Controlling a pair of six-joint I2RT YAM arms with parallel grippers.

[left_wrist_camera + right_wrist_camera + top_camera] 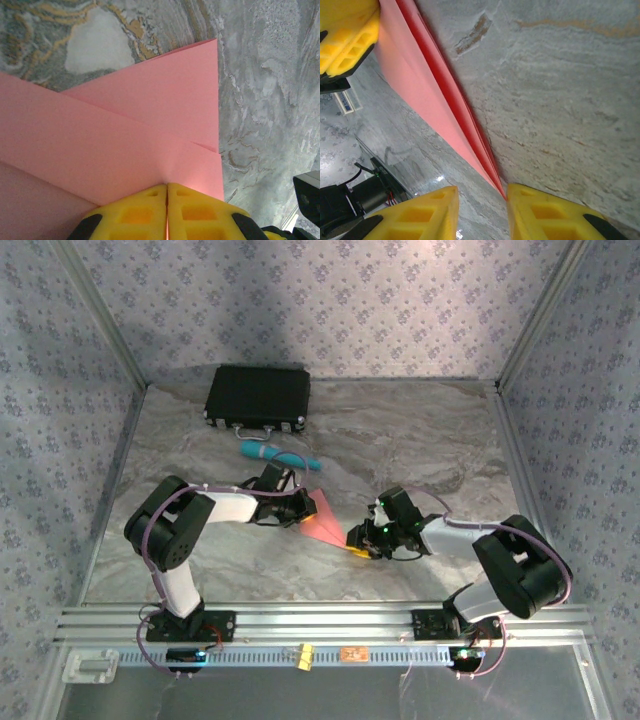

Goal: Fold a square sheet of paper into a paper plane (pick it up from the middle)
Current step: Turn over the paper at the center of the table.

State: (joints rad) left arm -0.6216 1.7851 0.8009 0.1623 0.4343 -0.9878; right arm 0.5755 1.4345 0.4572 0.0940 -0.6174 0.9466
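The salmon-pink paper (324, 519) is folded into a pointed, layered dart, the paper plane, lying mid-table with its tip toward the right arm. My left gripper (304, 506) is shut on its wide end; in the left wrist view the yellow fingertips (167, 192) press down on the pink sheet (125, 135), whose folded flaps overlap. My right gripper (361, 538) stands open at the pointed tip. In the right wrist view the paper's (415, 95) stacked edges run down to a tip that meets the inner edge of one finger (540, 210), the gripper (482, 200) open around it.
A teal cylinder (278, 453) lies behind the paper, and a black case (258, 396) sits at the back left. Patterned walls close in the marble table (420, 440) on three sides. The left gripper's yellow fingers (347, 40) show top left in the right wrist view.
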